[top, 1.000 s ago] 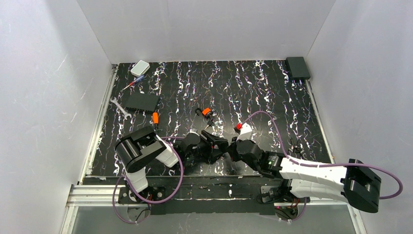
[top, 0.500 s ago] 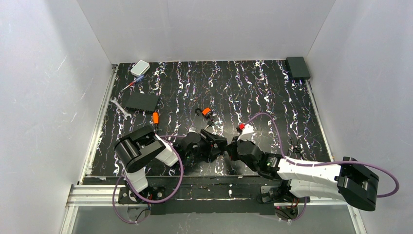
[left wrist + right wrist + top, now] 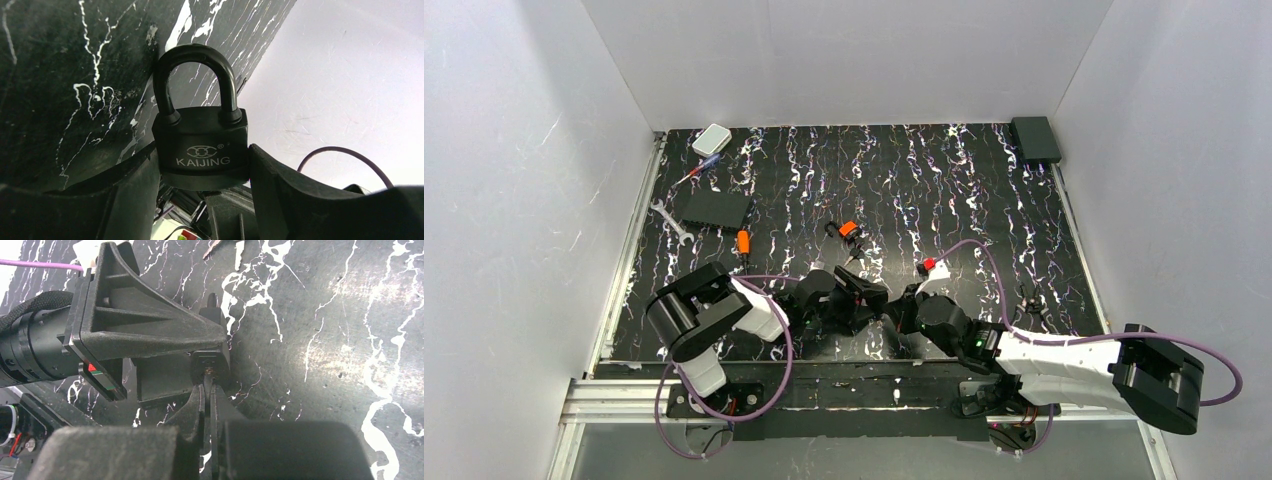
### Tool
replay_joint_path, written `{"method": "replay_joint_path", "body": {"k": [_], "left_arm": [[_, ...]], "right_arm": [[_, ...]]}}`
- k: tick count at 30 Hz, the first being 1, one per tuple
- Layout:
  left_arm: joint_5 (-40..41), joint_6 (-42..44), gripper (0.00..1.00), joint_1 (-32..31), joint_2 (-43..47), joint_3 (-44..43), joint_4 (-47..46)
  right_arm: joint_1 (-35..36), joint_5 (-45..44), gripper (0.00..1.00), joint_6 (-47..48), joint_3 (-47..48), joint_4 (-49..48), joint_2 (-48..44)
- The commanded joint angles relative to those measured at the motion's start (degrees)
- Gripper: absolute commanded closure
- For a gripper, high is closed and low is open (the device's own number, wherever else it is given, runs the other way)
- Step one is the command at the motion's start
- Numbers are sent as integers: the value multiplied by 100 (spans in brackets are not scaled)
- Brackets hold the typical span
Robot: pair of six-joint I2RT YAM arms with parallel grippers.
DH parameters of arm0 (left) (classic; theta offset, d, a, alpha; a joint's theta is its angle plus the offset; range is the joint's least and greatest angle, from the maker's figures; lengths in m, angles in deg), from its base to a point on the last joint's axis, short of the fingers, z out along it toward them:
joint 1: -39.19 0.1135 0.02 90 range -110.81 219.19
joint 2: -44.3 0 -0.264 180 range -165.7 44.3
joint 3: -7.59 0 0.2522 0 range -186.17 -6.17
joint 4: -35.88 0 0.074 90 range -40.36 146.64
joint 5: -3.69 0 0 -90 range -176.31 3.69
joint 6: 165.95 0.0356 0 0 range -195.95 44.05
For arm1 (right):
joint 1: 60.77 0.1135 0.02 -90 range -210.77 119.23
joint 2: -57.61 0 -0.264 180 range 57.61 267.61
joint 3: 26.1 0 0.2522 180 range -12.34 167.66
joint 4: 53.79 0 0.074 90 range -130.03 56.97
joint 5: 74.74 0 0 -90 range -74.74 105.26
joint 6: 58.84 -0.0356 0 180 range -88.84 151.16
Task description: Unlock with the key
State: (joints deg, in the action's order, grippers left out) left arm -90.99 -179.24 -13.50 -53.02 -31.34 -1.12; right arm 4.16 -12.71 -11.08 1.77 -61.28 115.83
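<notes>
The dark padlock (image 3: 200, 145), marked KAIJING, is held upright by its body in my left gripper (image 3: 202, 167), one finger on each side and the shackle closed above. In the top view the left gripper (image 3: 871, 298) and right gripper (image 3: 902, 310) meet nose to nose near the table's front. My right gripper (image 3: 208, 390) is shut on the key (image 3: 208, 382), a thin dark sliver between the fingers. The key's tip meets the padlock's underside (image 3: 210, 361) at the keyhole. How deep the blade sits is hidden.
Behind the grippers lie a stubby orange-and-black cylinder (image 3: 743, 241) and a small orange-and-black piece (image 3: 849, 229). At the back left are a black box (image 3: 716, 209), a wrench (image 3: 669, 220), a screwdriver (image 3: 696, 172) and a white box (image 3: 712, 139). Another black box (image 3: 1035, 139) fills the back right corner.
The right arm's wrist has swung and slid a little nearer the front edge, the key still at the padlock. The left arm's elbow has dropped leftward. Both grips are unchanged.
</notes>
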Motion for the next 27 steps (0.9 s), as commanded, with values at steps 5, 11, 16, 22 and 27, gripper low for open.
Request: {"method": "replay_joint_path", "body": {"k": [5, 11, 16, 22, 27], "left_arm": [[-333, 273, 100, -289, 763, -170, 23], [-190, 635, 100, -415, 1422, -351, 695], [89, 1182, 100, -567, 2180, -780, 1945], [598, 1726, 100, -789, 2893, -1242, 3212], [914, 2094, 100, -1038, 3181, -1665, 3936]], "right_arm": [[-24, 183, 99, -392, -63, -1011, -46], [-33, 168, 99, -365, 30, -955, -260], [-33, 186, 99, -306, 161, -972, -452], [-41, 244, 99, -233, 273, -1113, -699], [-41, 581, 99, -51, 420, -1528, -778]]}}
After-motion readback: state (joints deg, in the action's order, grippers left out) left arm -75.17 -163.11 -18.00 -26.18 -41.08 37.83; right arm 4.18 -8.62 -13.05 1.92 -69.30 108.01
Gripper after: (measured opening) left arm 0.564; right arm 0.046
